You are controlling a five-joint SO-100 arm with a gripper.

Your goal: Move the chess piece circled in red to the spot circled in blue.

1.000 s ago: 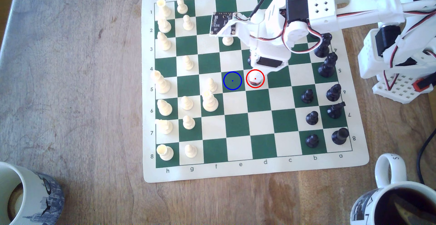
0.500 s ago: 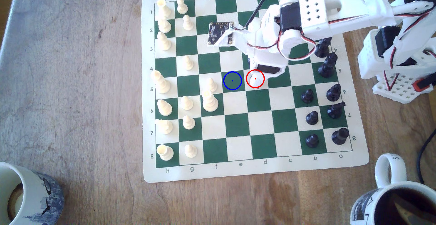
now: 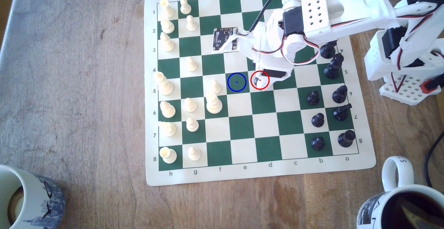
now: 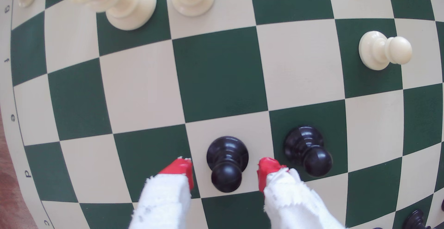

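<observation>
Exterior view: the gripper (image 3: 262, 81) hung over the cream square ringed in red, near the middle of the chessboard (image 3: 264, 171). Its white body covered most of that square; only a dark sliver of the black pawn (image 3: 256, 80) showed at the ring's edge towards the exterior view's left. How far the jaws stood apart could not be read here. The blue-ringed green square (image 3: 236, 82) lay next to the red ring on the exterior view's left, bare.

Wrist view: the gripper (image 4: 225, 171) was spread wide, one red-tipped finger (image 4: 182, 169) on each side of the black pawn (image 4: 227, 163). A gap of cream board showed between each tip and the pawn, so neither touched it. The pawn stood upright on its cream square, between the tips. A second black pawn (image 4: 307, 149) stood on the adjoining green square, just beside the other red tip (image 4: 268, 169).
</observation>
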